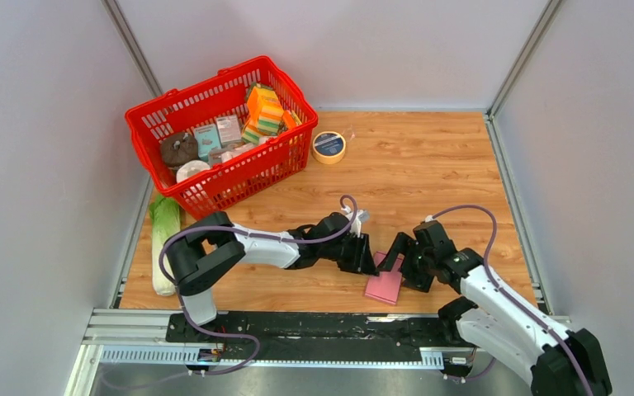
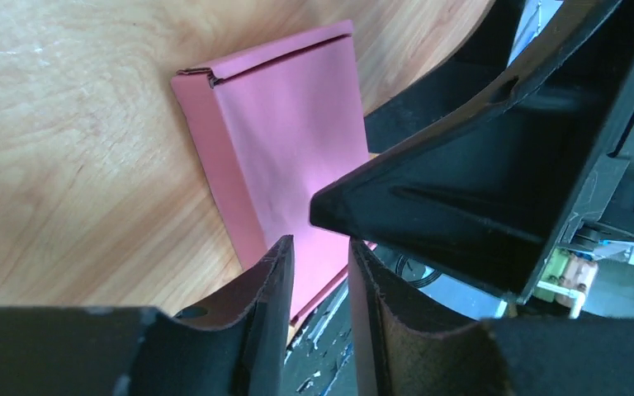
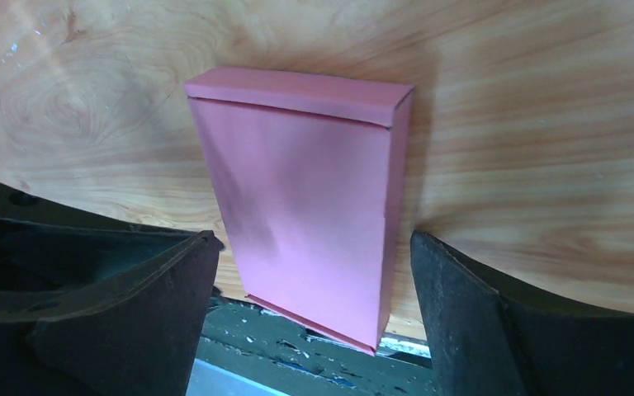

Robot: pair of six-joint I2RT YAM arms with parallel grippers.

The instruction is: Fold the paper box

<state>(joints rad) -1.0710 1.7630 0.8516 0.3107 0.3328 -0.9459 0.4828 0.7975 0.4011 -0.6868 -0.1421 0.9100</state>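
The paper box [image 1: 384, 285] is a slim pink closed box lying flat at the table's near edge, its near end just short of the edge. In the right wrist view the paper box [image 3: 305, 198] lies between the wide-spread fingers of my right gripper [image 3: 314, 239], which is open and straddles it, with a small gap on each side. My left gripper [image 2: 320, 247] hovers just over the box [image 2: 289, 148] from the left, its jaws narrowly parted with nothing between them. From above, the left gripper [image 1: 371, 262] and right gripper [image 1: 403, 264] meet over the box.
A red basket [image 1: 215, 177] holding several packs and cartons stands at the back left. A tape roll [image 1: 328, 147] lies beside it. A green cabbage [image 1: 163, 239] lies along the left edge. The black mounting rail [image 1: 314, 326] runs just below the box.
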